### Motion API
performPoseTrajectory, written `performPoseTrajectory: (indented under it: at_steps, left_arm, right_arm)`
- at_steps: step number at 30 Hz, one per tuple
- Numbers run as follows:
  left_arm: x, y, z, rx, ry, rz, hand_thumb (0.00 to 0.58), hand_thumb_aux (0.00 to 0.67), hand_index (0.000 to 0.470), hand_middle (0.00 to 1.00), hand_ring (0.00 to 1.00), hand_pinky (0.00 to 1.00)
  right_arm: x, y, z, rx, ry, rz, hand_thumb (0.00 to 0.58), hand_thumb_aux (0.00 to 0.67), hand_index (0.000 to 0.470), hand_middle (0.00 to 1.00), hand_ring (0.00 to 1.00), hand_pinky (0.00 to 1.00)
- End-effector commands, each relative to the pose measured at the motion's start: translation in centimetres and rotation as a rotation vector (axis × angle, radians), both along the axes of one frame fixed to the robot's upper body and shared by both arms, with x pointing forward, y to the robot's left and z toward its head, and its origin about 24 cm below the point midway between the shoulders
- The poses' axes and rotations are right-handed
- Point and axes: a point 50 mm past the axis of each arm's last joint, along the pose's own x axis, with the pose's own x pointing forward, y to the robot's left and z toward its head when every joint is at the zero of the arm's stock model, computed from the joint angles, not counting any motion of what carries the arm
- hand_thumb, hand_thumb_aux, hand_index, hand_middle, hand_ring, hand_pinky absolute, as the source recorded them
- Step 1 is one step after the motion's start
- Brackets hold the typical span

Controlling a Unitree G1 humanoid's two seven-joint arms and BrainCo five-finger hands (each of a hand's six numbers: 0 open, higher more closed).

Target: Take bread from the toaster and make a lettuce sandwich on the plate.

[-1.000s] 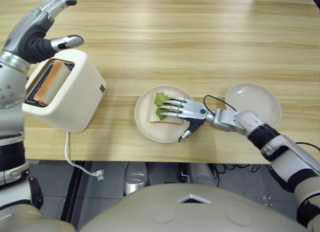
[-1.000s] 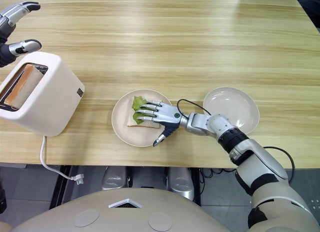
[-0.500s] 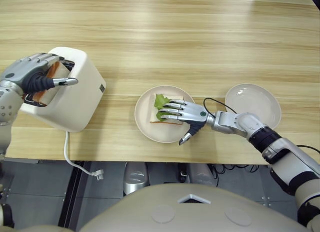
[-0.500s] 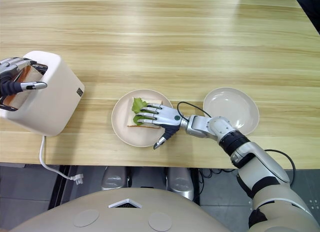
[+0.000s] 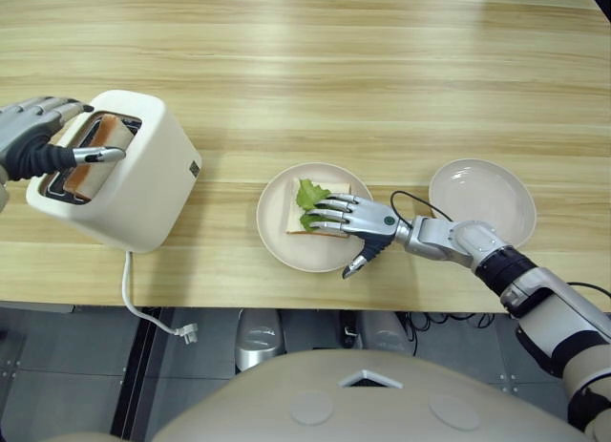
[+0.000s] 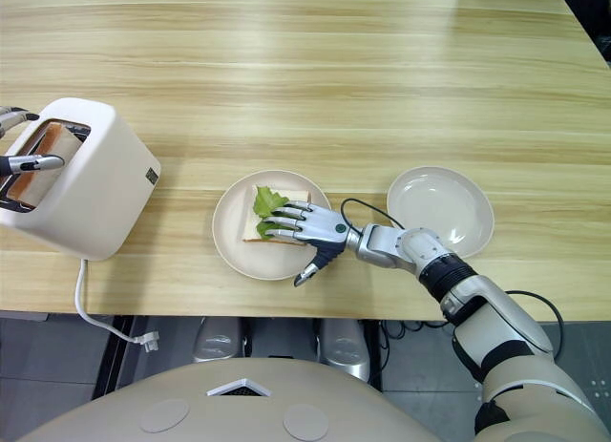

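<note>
The wooden table [image 5: 382, 70] is carrying everything. The white toaster [image 5: 143, 189] is standing well to the left of the plate [image 5: 282, 246], with its cord [image 5: 129, 289] hanging over the table's near edge. A second, empty dish [image 5: 482, 199] is sitting just to the right of the plate.

The right hand [image 5: 358, 221] is reaching over the plate from its right side, fingers spread and lying flat, holding nothing. The left hand [image 5: 33, 141] is hovering at the toaster's left end, far to the left of the plate. Its fingers are reaching over the far side of the toast slice [image 5: 84, 175] in the slot while the thumb is lying across the near side, not yet closed on it.

On the plate a bread slice [image 5: 296, 221] is lying flat, and the lettuce [image 5: 307, 192] is resting on it under the right fingertips.
</note>
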Motion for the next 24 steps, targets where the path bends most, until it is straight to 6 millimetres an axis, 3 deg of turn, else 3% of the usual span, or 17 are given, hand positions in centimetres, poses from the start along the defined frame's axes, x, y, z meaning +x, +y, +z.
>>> performPoseTrajectory:
  at_steps: [1,6,7,8,9,10,11,19,20,21,22,24]
  left_arm:
    - [-0.1,-0.5,-0.8,-0.004,0.035,-0.013,0.0,0.0,0.0,0.0,0.0,0.0]
    - [-0.1,-0.3,-2.4,-0.033,0.07,-0.005,0.0,0.0,0.0,0.0,0.0,0.0]
    - [-0.2,-0.2,-2.6,-0.038,0.075,-0.002,0.075,0.045,0.031,0.0,0.0,0.0]
    - [-0.2,-0.1,-2.8,-0.042,0.077,-0.003,0.205,0.131,0.09,0.0,0.0,0.0]
    - [-0.2,-0.1,-2.9,-0.048,0.078,-0.005,0.205,0.131,0.09,0.0,0.0,0.0]
    - [-0.2,-0.1,-2.9,-0.052,0.076,-0.007,0.523,0.46,0.316,0.0,0.0,0.0]
    - [-0.2,-0.1,-2.9,-0.057,0.071,-0.011,0.58,0.67,0.46,0.0,0.0,0.0]
    - [0.3,0.5,-2.3,-0.101,0.024,-0.015,0.58,0.67,0.46,0.0,0.0,0.0]
    - [0.3,0.6,-2.2,-0.11,0.019,-0.015,0.58,0.67,0.46,0.24,0.24,0.24]
    - [0.4,0.7,-2.1,-0.12,0.008,-0.014,0.58,0.67,0.46,0.64,0.64,0.64]
    - [0.5,0.8,-1.9,-0.127,-0.002,-0.015,0.58,0.67,0.46,0.95,0.95,0.95]
    - [0.7,0.9,-1.6,-0.137,-0.017,-0.017,0.58,0.67,0.46,1.0,1.0,1.0]
  right_arm:
    - [0.0,-0.4,-0.4,-0.025,0.012,-0.021,0.0,0.0,0.0,0.0,0.0,0.0]
    - [0.1,-0.4,-0.3,-0.023,0.01,-0.024,0.0,0.0,0.0,0.0,0.0,0.0]
    - [0.1,-0.4,-0.3,-0.022,0.01,-0.024,0.0,0.0,0.0,0.0,0.0,0.0]
    - [0.1,-0.4,-0.3,-0.022,0.009,-0.023,0.0,0.0,0.0,0.0,0.0,0.0]
    - [0.1,-0.4,-0.3,-0.021,0.009,-0.023,0.0,0.0,0.0,0.0,0.0,0.0]
    - [0.1,-0.4,-0.3,-0.021,0.008,-0.024,0.0,0.0,0.0,0.0,0.0,0.0]
    - [0.1,-0.4,-0.3,-0.021,0.008,-0.025,0.0,0.0,0.0,0.0,0.0,0.0]
    - [0.0,-0.5,-0.4,-0.018,0.007,-0.032,0.0,0.0,0.0,0.0,0.0,0.0]
    - [0.0,-0.5,-0.4,-0.017,0.006,-0.033,0.0,0.0,0.0,0.0,0.0,0.0]
    - [0.1,-0.5,-0.4,-0.015,0.005,-0.033,0.0,0.0,0.0,0.0,0.0,0.0]
    - [0.1,-0.5,-0.3,-0.013,0.003,-0.033,0.0,0.0,0.0,0.0,0.0,0.0]
    - [0.2,-0.4,-0.2,-0.007,-0.006,-0.035,0.0,0.0,0.0,0.0,0.0,0.0]
